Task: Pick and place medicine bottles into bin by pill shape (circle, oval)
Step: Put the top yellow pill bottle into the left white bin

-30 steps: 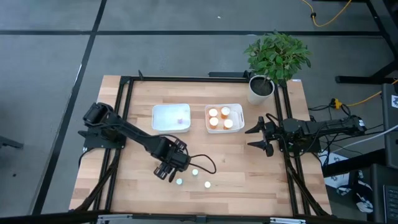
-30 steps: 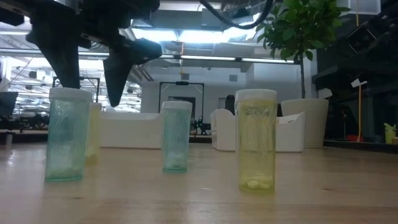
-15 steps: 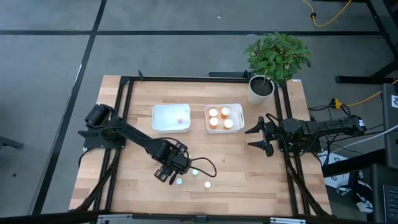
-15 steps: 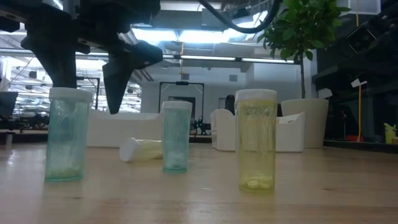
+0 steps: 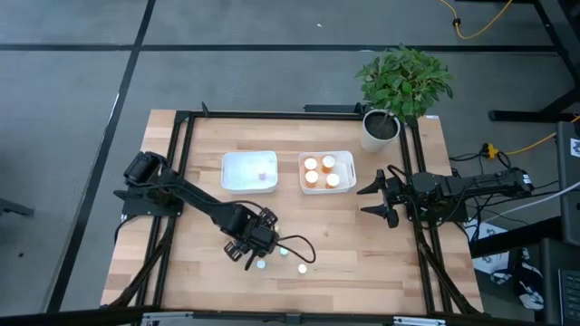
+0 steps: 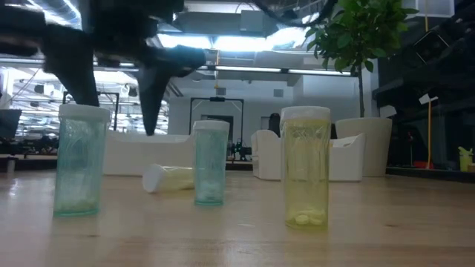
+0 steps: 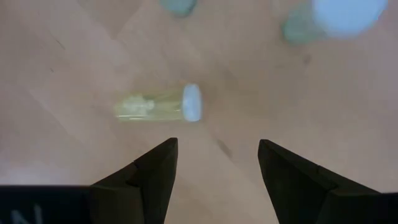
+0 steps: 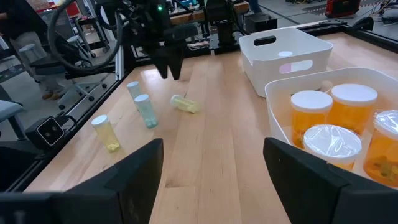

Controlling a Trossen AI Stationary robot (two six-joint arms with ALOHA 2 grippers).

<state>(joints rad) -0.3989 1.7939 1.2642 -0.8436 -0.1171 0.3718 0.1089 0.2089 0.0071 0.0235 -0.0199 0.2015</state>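
**Fallen bottle could roll out from under us**

We are hovering our left gripper [image 7: 214, 168], fingers spread wide and holding nothing, just off to one side of the toppled yellow bottle [image 7: 158, 106] lying on its side on the table [image 5: 362, 254]. The three upright small bottles [image 6: 210, 162] are standing close by, while the four orange ones are sitting in the right bin [image 5: 347, 164]. Our right gripper [image 5: 374, 198] is waiting open at the table's right edge. We are risking nudging the lying bottle into a roll, or clipping an upright neighbour while descending.
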